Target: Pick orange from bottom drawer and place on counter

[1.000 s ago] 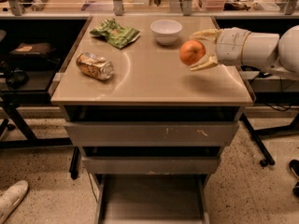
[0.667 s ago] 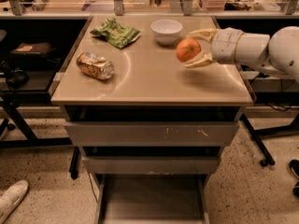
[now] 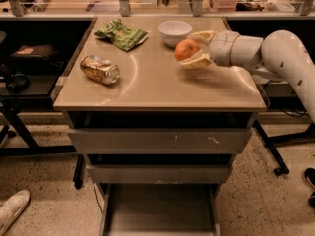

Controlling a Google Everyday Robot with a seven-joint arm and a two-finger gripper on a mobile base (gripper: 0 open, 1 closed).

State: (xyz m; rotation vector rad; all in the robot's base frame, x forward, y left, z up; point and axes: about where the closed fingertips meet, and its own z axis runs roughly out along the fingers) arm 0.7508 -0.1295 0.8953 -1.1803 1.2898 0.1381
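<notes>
My gripper [image 3: 193, 48] reaches in from the right over the beige counter [image 3: 157, 90] and is shut on the orange [image 3: 186, 49], one cream finger above it and one below. The orange hangs a little above the counter top, just right of and in front of the white bowl [image 3: 174, 32]. The bottom drawer [image 3: 158, 211] is pulled open at the foot of the cabinet and its grey floor is bare.
A crushed gold can [image 3: 100, 69] lies on the counter's left side. A green snack bag [image 3: 121, 34] lies at the back left. Two shut grey drawers [image 3: 160, 140] sit under the counter. Dark shelving stands left, a shoe [image 3: 12, 209] at bottom left.
The gripper has carried the orange leftward over the counter, closer to the white bowl. The can, bag and bowl have not moved.
</notes>
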